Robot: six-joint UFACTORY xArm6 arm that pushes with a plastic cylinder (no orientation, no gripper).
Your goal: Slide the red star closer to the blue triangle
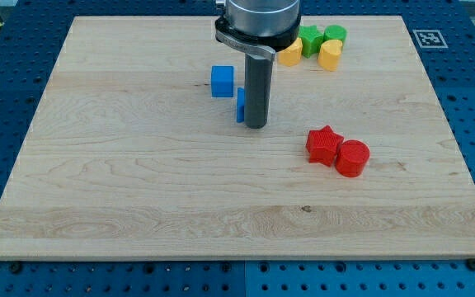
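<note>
The red star lies right of the board's middle, touching a red cylinder on its right. The blue triangle is mostly hidden behind my rod; only a thin blue sliver shows at the rod's left edge. My tip rests on the board just right of that blue triangle, touching or nearly touching it, and well to the left of the red star. A blue cube sits up and left of the tip.
At the view's top, right of the arm, a cluster holds a green star, a green block, a yellow block and a yellow block. The wooden board lies on a blue pegboard.
</note>
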